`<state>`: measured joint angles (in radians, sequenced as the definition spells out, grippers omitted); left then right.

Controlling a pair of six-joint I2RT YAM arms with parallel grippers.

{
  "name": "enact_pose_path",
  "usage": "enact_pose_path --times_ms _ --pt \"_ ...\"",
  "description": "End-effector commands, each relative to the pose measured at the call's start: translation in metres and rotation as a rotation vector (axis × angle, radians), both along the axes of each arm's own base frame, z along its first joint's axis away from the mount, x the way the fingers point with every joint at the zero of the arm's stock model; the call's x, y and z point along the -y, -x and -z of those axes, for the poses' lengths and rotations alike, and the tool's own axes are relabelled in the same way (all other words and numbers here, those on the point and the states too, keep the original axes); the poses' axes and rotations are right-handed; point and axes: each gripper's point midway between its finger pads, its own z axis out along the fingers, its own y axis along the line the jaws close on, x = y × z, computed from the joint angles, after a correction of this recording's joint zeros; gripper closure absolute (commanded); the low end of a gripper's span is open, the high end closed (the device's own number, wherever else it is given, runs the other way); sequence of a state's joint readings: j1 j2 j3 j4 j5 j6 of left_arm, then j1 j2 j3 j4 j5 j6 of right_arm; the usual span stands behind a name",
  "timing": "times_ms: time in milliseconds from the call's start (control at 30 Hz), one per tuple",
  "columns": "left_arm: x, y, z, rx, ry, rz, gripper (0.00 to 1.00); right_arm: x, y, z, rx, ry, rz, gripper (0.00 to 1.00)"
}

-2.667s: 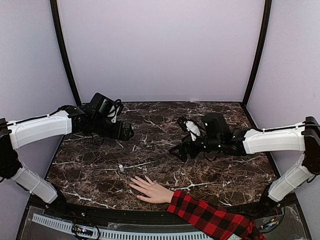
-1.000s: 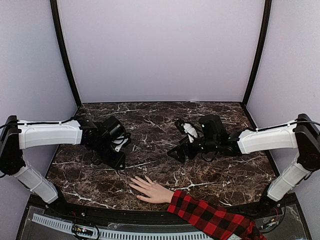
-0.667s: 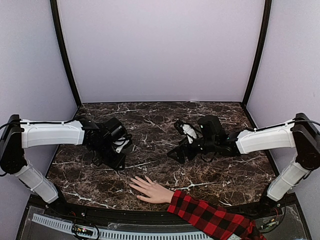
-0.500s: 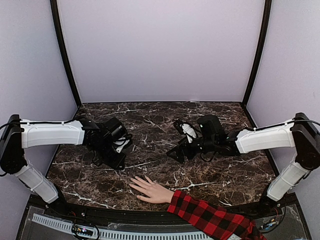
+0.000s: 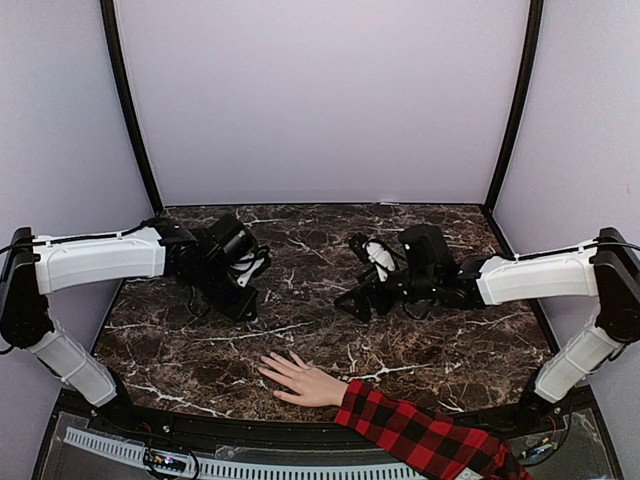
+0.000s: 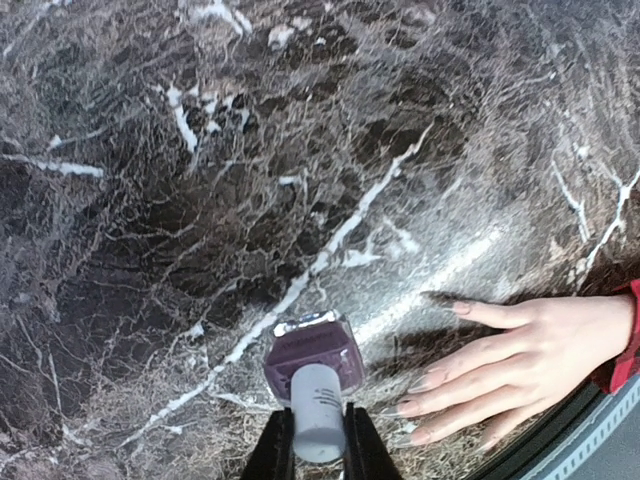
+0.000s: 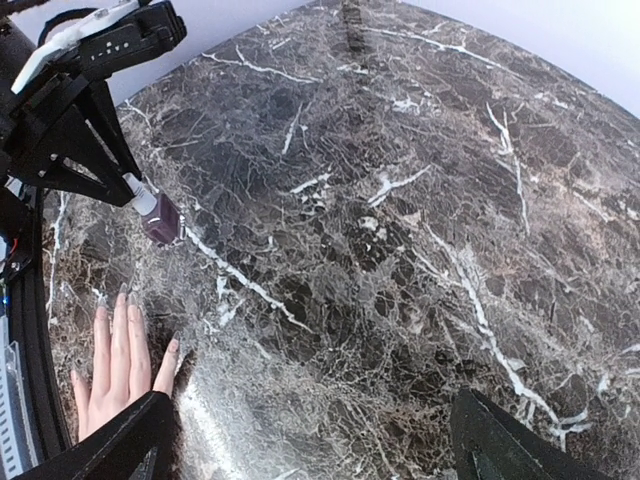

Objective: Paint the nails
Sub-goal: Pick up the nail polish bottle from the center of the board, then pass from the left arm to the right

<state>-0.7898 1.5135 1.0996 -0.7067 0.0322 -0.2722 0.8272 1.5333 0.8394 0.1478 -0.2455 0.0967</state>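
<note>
Now that its jaws have pinched the white cap [image 6: 318,420], the left gripper [image 6: 318,447] holds the purple polish bottle [image 6: 312,362] apparently clear of the marble table [image 5: 320,240], toward 9 o'clock on the slab in the overhead view. Seconds earlier the bottle stood alone near the fingertips, and the gripper was coming down over it. The right gripper [image 5: 357,301] waits near the table's centre, fingers spread wide and holding nothing. The hand [image 5: 300,380] in the plaid sleeve [image 5: 420,435] lies flat at 6 o'clock, fingers fanned toward 10 o'clock, with the nails [image 6: 432,379] in plain view of the left wrist camera. The bottle is secured but capped, so opening it looks like the next job before any brush reaches a nail.
</note>
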Motion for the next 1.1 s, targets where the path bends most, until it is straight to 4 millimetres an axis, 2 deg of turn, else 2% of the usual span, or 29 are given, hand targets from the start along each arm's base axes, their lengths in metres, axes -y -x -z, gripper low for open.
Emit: enact_pose_path --times_ms 0,133,233,467,733,1067 --pt "0.019 -0.009 -0.054 0.09 0.122 0.038 1.0 0.001 0.002 -0.036 0.093 -0.065 -0.04 0.03" --pt "0.039 -0.01 -0.081 0.09 0.218 0.077 1.0 -0.003 0.017 -0.056 0.139 -0.125 -0.104 0.04" --pt "0.05 -0.01 -0.092 0.077 0.266 0.089 1.0 -0.01 0.027 -0.064 0.183 -0.125 -0.142 0.05" --pt "0.075 -0.007 -0.115 0.053 0.407 0.111 1.0 -0.033 0.039 -0.06 0.266 -0.03 -0.191 0.08" --pt "0.092 0.002 -0.12 0.019 0.47 0.146 1.0 -0.055 0.048 -0.051 0.333 0.041 -0.217 0.17" --pt "0.106 0.011 -0.127 0.004 0.533 0.172 1.0 -0.068 0.057 -0.05 0.413 0.056 -0.264 0.32"
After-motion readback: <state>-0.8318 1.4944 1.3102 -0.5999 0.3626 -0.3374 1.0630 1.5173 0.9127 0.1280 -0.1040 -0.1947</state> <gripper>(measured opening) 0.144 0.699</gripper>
